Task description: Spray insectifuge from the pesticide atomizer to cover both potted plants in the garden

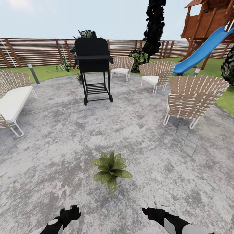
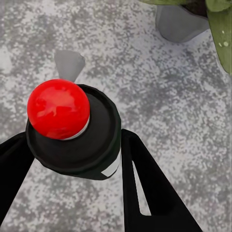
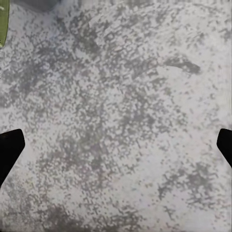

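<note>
Left hand (image 2: 72, 159): clenched on pesticide atomizer (image 2: 72, 130), red-dotted head facing the camera, above the grey patio (image 1: 58, 139). Right hand (image 3: 116, 145): released, holding nothing. Potted plant (image 1: 111, 170): on patio, just ahead of both hands.

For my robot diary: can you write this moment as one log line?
left gripper: holding pesticide atomizer | right gripper: open | potted plant: just ahead on patio

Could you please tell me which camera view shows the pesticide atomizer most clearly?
The left wrist view: the pesticide atomizer, red-dotted top up, sits between the left tool's fingers. The head view gives the left tool at its lower edge.
</note>
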